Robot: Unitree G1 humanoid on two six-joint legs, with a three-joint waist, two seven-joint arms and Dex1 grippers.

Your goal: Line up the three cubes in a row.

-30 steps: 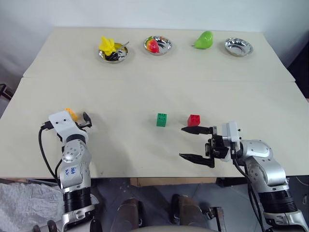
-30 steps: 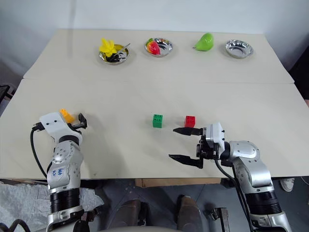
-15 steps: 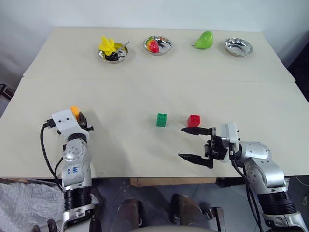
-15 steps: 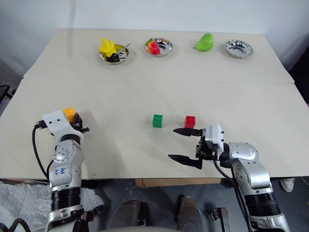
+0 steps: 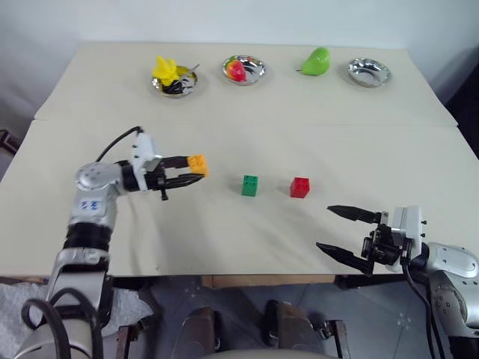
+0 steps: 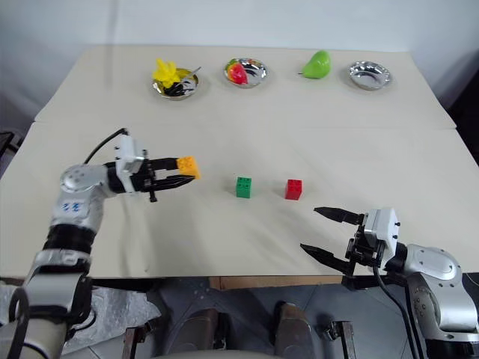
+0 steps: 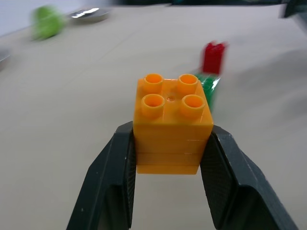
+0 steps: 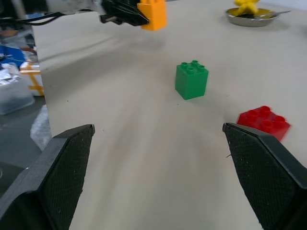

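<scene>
Head views: a beige desk (image 5: 299, 134) carried the items. The left gripper (image 5: 196, 166) was extended level toward the middle of the desk, jaws clenched on the orange cube (image 5: 197, 163), which was held just above the surface. The green cube (image 5: 251, 185) stood on the desk to the right of the orange one, and the red cube (image 5: 300, 187) stood just right of the green one, the two apart but near. The right gripper (image 5: 346, 233) was at the near right edge of the desk, jaws released and spread wide, grasping nothing, well apart from the red cube. Along the far edge: a yellow spiky toy (image 5: 166, 70) in a metal bowl (image 5: 186, 87), a second bowl (image 5: 244, 69) with a red item, a green pear (image 5: 316, 61), and a third bowl (image 5: 370, 72).

Left wrist view: the orange cube, four studs up, sat clamped between the two black fingers (image 7: 114, 177). Beyond it, the green cube was partly hidden and the red cube stood farther back.

Right wrist view: the two black fingers (image 8: 62, 163) stood far apart. Between them lay bare desk, then the green cube and red cube, with the left gripper holding the orange cube farther off.
</scene>
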